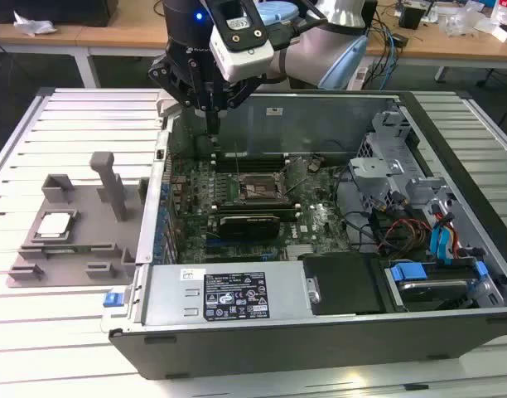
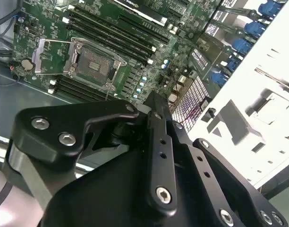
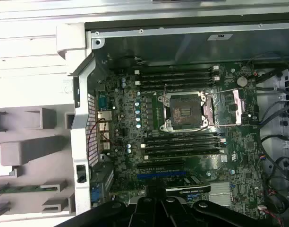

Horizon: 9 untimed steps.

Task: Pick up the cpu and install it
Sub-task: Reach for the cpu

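One UR arm is hovering over the far corner of the PC case (image 1: 320, 332), on the exterior view's left, as I'm watching remotely. Its gripper (image 1: 212, 116) is hanging clenched on nothing. The cpu (image 1: 56, 224) is sitting flat in the gray fixture (image 1: 79, 247) outside the case, well apart from the gripper. The mobo socket (image 3: 184, 111) is lying open w/ load plate flipped back. To my eye, the pick is needing jaws spread first, a square approach, an edge grip, the chip level, clear of the fixture's upright post (image 1: 113, 191).

Bright even light; case (image 1: 320, 112) interior shadowed; white table (image 1: 79, 124) glaring
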Each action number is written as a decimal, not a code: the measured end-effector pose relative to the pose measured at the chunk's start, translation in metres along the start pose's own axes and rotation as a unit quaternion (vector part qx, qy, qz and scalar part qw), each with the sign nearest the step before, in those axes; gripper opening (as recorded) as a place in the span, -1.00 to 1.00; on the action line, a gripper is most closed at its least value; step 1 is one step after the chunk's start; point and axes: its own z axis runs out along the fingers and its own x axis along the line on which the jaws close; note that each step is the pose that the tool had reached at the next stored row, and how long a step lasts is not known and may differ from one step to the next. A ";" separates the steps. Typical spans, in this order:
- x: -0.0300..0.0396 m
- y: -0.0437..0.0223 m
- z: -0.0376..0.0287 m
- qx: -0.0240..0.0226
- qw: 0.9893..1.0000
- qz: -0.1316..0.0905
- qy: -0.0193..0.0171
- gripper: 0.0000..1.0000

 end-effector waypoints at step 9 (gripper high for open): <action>0.0016 0.0002 0.0000 0.000 1.000 0.000 0.000 -0.79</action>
